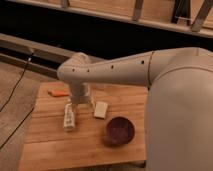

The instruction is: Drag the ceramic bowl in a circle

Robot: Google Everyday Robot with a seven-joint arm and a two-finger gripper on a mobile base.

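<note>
1. Robot arm (150,75): white and bulky, filling the right side of the view. It reaches left across the table, bends at an elbow, and turns downward.

2. Table (45,145): a light wooden plank top that bears all the smaller items. The floor shows to its left, and a dark rail runs behind it.

3. Ceramic bowl (119,131): round, shallow and dark maroon, standing upright on the front right part of the table. It is near the arm's large body and well apart from the gripper, with nothing touching it.

4. Gripper (80,103): at the lower end of the downturned wrist, pointing at the tabletop over the rear middle of the table, between the bottle and the white object. The wrist hides it for the most part. It is partly spread, but whether it touches the wood cannot be told.

5. Bottle (69,118): pale, lying on its side just left of and in front of the gripper.

6. White object (101,109): small and pale, just right of the gripper and behind the bowl to its left.

7. Orange item (59,92): thin, lying near the rear left edge of the table.

8. Cable (15,92): dark, trailing over the floor at left.
</note>
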